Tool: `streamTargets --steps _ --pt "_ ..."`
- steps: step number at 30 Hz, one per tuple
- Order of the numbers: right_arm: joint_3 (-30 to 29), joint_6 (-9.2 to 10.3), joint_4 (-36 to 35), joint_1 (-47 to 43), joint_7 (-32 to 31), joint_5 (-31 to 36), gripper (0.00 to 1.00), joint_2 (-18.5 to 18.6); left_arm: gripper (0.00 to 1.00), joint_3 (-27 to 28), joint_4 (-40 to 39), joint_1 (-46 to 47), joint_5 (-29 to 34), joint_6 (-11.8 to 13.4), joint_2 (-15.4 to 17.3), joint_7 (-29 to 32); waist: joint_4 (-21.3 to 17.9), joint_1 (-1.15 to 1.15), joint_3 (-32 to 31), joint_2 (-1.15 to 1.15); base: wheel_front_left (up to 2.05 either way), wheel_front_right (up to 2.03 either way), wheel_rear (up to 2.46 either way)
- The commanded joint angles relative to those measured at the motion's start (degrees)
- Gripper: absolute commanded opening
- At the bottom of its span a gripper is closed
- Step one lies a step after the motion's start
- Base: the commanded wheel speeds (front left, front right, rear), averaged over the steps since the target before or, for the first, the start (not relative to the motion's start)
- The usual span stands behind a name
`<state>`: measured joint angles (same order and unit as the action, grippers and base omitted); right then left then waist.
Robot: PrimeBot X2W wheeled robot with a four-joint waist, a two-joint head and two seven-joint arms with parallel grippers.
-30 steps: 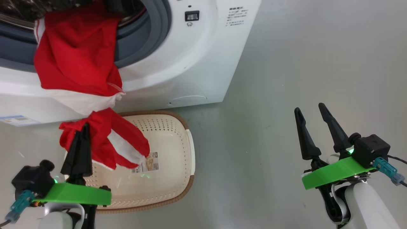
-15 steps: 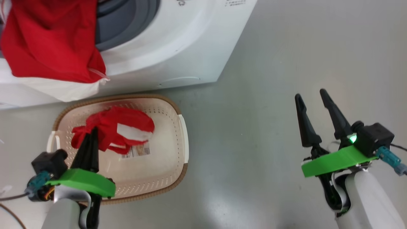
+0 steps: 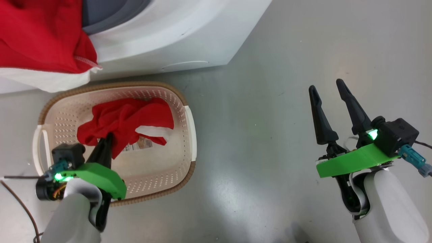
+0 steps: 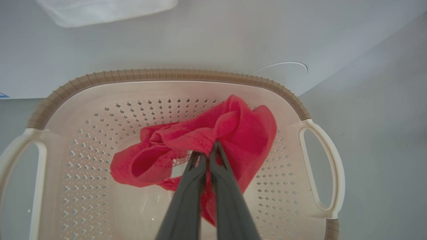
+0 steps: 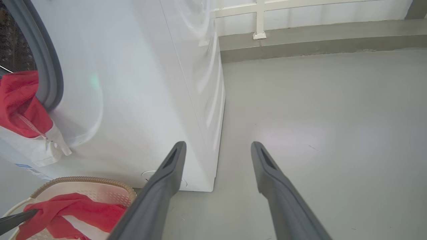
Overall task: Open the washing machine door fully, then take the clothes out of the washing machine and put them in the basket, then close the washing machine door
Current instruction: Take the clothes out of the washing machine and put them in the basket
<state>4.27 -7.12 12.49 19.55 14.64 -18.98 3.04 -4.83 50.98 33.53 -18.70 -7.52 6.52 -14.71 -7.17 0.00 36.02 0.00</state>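
- The left gripper [image 3: 108,137] [image 4: 206,150] sits low over the basket, its two long dark tapered fingers pressed together and pinching a fold of the held garment [image 3: 128,116] [image 4: 247,130].
- The right gripper [image 3: 325,86] [image 5: 218,146] hangs over bare floor [image 3: 270,135], well apart from the basket, fingers spread wide with nothing between them. Each finger is matt, dark and pointed, and rises from a bright green plastic mount [image 3: 351,162].
- The basket [image 3: 189,128] [image 4: 166,74] [image 5: 83,180] stands on the smooth, glossy grey floor just in front of the washing machine. It is cream plastic, a rounded rectangle, with perforated walls, a ribbed brown rim and looped side handles.
- The held garment is soft, crumpled red cloth with a white panel, lying inside the basket and partly covering a label sticker [image 3: 141,144] on its bottom; the print is too small to read.
- The washing machine [image 3: 168,37] [image 5: 133,83] is white, smooth and boxy, with a grey rubber ring [image 5: 50,66] around its opening and a round flap [image 3: 185,64] low on the front. A blue label sticker [image 5: 30,169] at its lower corner is unreadable.
- The hanging garment [image 3: 40,40] [image 5: 20,100], red above white with a zip [image 5: 28,125], droops out of the opening over the front.
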Motion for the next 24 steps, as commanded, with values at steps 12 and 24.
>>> streamTargets --steps 12,24 --pt "2.0 -0.36 -1.6 1.2 0.4 -0.1 1.00 -0.2 0.00 -1.5 9.2 5.6 -0.6 0.0 2.6 -0.3 -0.4 0.00 3.5 0.00 0.00 0.00 0.00" --pt "2.2 -0.36 -1.6 1.9 0.4 0.2 1.00 -0.2 0.40 -2.4 11.7 7.7 -1.5 0.0 2.8 -0.3 -0.2 0.00 4.4 0.00 0.00 0.00 0.00"
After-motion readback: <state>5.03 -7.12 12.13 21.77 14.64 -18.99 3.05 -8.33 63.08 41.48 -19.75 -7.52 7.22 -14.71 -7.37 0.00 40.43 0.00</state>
